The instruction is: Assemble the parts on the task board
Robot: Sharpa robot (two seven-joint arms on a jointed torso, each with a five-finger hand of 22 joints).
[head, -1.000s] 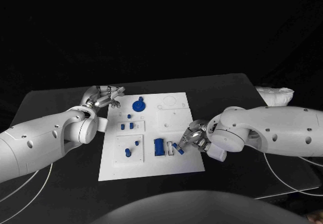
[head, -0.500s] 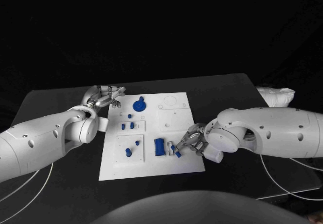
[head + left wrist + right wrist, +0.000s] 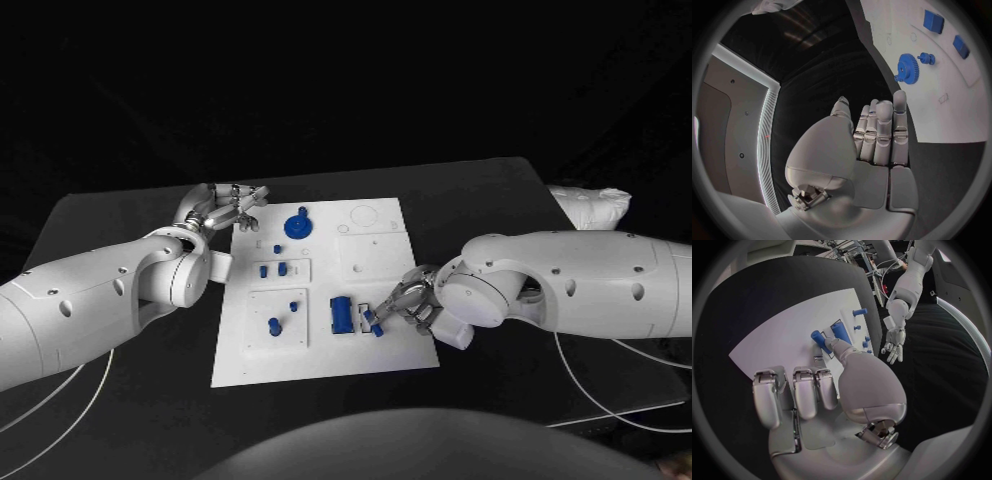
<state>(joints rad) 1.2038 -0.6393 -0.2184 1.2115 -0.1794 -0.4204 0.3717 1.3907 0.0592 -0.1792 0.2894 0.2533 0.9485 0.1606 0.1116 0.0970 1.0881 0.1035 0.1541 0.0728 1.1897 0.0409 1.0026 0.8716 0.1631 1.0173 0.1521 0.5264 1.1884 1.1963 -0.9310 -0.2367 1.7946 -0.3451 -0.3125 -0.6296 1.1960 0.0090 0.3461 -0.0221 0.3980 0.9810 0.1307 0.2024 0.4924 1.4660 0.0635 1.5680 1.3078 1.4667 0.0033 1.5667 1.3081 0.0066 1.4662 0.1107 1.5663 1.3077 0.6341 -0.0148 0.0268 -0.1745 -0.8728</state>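
Observation:
The white task board [image 3: 325, 355] lies in the middle of the table. On it are a blue gear [image 3: 297, 224], a blue block [image 3: 342, 313] and several small blue pegs. My right hand [image 3: 407, 303] is at the board's right edge beside the block. Its thumb [image 3: 832, 346] reaches onto a small blue part [image 3: 378, 327] [image 3: 817, 335], which seems pinched there, while the other fingers [image 3: 798, 390] curl back. My left hand [image 3: 224, 208] [image 3: 873, 135] hovers off the board's far left corner, fingers straight and holding nothing, near the gear [image 3: 907, 65].
Black table [image 3: 130, 225] surrounds the board, with bare room on both sides. A white crumpled object [image 3: 591, 205] lies at the table's far right edge. White cables [image 3: 613, 355] hang under my right arm.
My right hand has shifted slightly left and toward the board's near edge, and the small blue part moved with it. The left hand has stayed put.

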